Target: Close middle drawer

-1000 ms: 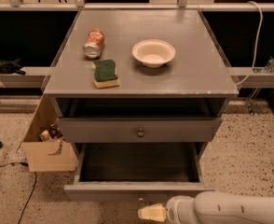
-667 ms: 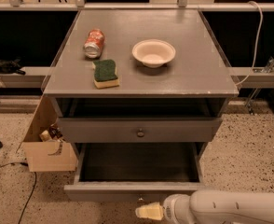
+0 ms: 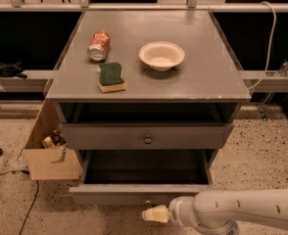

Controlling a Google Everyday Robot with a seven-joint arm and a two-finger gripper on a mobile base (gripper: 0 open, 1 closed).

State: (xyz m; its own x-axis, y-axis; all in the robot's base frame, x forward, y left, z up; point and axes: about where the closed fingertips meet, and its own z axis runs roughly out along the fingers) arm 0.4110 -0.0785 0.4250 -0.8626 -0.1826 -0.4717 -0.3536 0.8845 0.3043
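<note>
The middle drawer [image 3: 146, 169] is pulled far out of the grey cabinet, and its deep tray looks empty. Its plain front panel [image 3: 109, 195] has a tiny knob [image 3: 147, 199] at the centre. Above it, a closed drawer front [image 3: 109, 137] carries a bigger round metal knob [image 3: 147, 139]. My gripper [image 3: 155, 213], cream-tipped on a white arm [image 3: 242, 212], comes in from the lower right. It sits just in front of and slightly below the open drawer's front panel, near the tiny knob.
On the cabinet top [image 3: 207, 77] lie a soda can on its side [image 3: 99, 45], a green and yellow sponge [image 3: 111, 76] and a white bowl [image 3: 161, 55]. An open cardboard box [image 3: 51, 155] stands at the cabinet's left. A black cable [image 3: 29, 207] lies on the speckled floor.
My gripper has moved a little closer to the open drawer's front panel. The drawer has moved in a little.
</note>
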